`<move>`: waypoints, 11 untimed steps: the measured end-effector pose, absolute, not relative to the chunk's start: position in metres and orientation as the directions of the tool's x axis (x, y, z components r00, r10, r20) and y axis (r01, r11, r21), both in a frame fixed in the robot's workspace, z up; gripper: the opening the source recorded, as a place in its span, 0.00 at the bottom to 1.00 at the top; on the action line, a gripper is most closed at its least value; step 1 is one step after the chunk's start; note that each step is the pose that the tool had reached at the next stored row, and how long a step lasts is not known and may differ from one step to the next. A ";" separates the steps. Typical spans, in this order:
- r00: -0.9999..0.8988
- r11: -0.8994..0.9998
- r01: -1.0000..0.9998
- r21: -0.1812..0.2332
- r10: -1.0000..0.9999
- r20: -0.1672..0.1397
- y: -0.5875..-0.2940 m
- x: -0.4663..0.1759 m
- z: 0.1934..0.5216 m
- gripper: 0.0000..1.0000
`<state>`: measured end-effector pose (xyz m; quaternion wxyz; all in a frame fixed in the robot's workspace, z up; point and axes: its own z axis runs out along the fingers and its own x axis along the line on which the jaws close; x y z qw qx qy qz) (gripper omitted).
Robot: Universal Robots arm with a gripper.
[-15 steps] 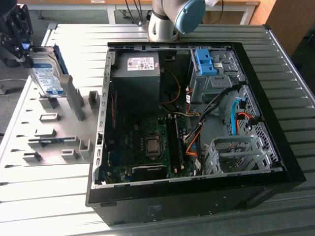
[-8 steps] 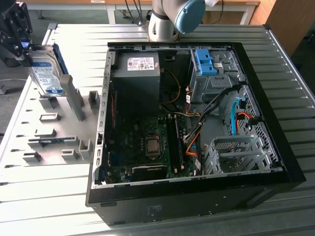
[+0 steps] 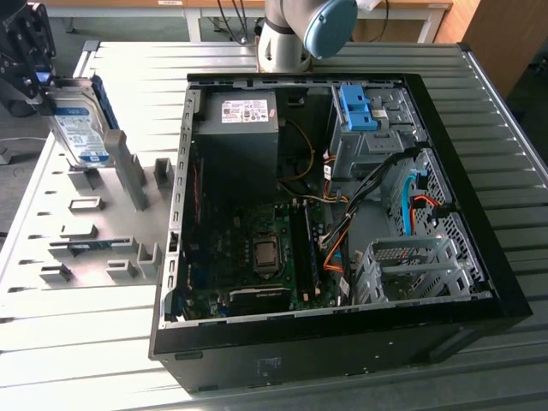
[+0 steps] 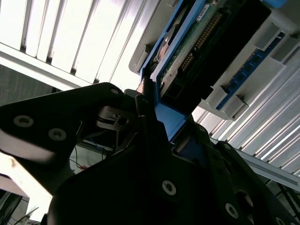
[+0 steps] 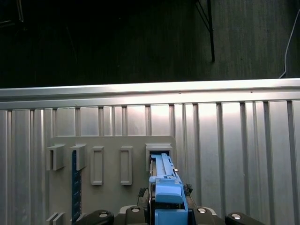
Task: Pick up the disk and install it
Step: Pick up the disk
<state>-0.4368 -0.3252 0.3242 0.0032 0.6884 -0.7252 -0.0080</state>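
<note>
Ribbed aluminium-profile table (image 3: pixel 77 360) is carrying the whole setup. A large black open computer case (image 3: pixel 342 351) is lying on its side at mid-table, with its green mainboard (image 3: pixel 257 257) facing up and a grey power-supply box (image 3: pixel 244 116) sitting at the far end. The grey robot arm with a light-blue joint cap (image 3: pixel 295 34) is standing behind the case. A flat grey fixture plate with upright slotted holders (image 3: pixel 94 231) is lying on the table at the exterior view's left, just beside the case. The black gripper (image 3: pixel 43 81) is hanging over the far end of that plate with its jaws clamped on the flat rectangular silver-metal disk with a blue-and-white label and blue plastic rails (image 3: pixel 81 124). In the second wrist view a dark finger (image 4: pixel 146 108) is pressing against the blue rail, and the disk's (image 4: pixel 187 51) circuit-board side is showing. The disk is standing on edge, slightly tilted, well apart from the case. In the first wrist view its blue rail (image 5: pixel 165 187) is lining up with one grey holder (image 5: pixel 159 149). Cannot tell whether the lower edge is touching that holder.
</note>
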 end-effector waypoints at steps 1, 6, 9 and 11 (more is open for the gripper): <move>-0.052 0.052 -0.999 0.016 -0.999 -0.006 -0.325 -0.437 0.324 0.36; -0.052 0.052 -0.999 0.016 -0.999 -0.006 -0.325 -0.437 0.326 0.36; -0.052 0.052 -0.999 0.016 -0.999 -0.006 -0.325 -0.437 0.327 0.36; -0.052 0.052 -0.999 0.016 -0.999 -0.006 -0.325 -0.437 0.327 0.36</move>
